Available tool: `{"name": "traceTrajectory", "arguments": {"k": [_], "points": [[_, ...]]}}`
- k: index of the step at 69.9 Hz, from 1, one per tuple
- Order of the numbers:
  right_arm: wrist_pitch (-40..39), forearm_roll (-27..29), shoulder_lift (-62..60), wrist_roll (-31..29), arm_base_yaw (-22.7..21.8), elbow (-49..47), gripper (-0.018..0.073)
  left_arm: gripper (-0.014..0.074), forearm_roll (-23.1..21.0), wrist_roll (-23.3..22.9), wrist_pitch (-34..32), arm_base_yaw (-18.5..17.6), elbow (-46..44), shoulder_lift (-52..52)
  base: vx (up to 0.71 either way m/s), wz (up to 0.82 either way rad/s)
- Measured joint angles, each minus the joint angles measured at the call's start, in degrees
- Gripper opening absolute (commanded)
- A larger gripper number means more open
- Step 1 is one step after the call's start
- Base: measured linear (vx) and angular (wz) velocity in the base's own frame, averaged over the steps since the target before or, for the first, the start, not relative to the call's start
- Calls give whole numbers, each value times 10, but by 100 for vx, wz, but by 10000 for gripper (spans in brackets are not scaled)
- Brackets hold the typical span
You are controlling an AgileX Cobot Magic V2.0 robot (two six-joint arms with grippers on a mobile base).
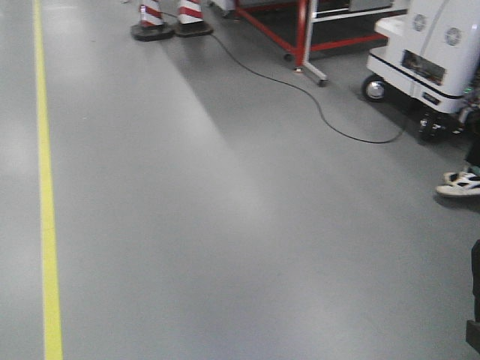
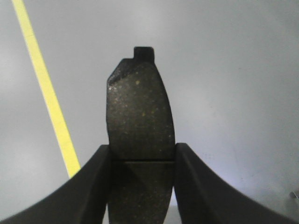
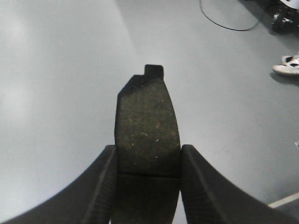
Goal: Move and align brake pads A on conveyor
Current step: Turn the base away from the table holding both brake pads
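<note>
In the left wrist view a dark, speckled brake pad (image 2: 139, 112) with a cross groove stands lengthwise between the black fingers of my left gripper (image 2: 142, 154), which is shut on it above the grey floor. The right wrist view shows the same hold: my right gripper (image 3: 148, 154) is shut on a second brake pad (image 3: 147, 123), its tabbed end pointing away from me. Neither gripper shows in the exterior front view. The conveyor is out of view.
Grey factory floor (image 1: 225, 225) fills the front view, with a yellow line (image 1: 46, 210) along the left. Striped cone bases (image 1: 171, 19), a red frame (image 1: 300, 37), a white wheeled cart (image 1: 424, 52), a black cable (image 1: 315, 101) and a person's shoe (image 1: 461, 184) lie far and right.
</note>
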Motion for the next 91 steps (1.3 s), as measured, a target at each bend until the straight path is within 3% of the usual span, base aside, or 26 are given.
{"name": "traceTrajectory", "arguments": {"k": [56,91], "points": [[0,0,0,0,0,0,114,129,1,0,1,0,0,0,4,45],[0,0,0,0,0,0,114,129,1,0,1,0,0,0,17,12]]}}
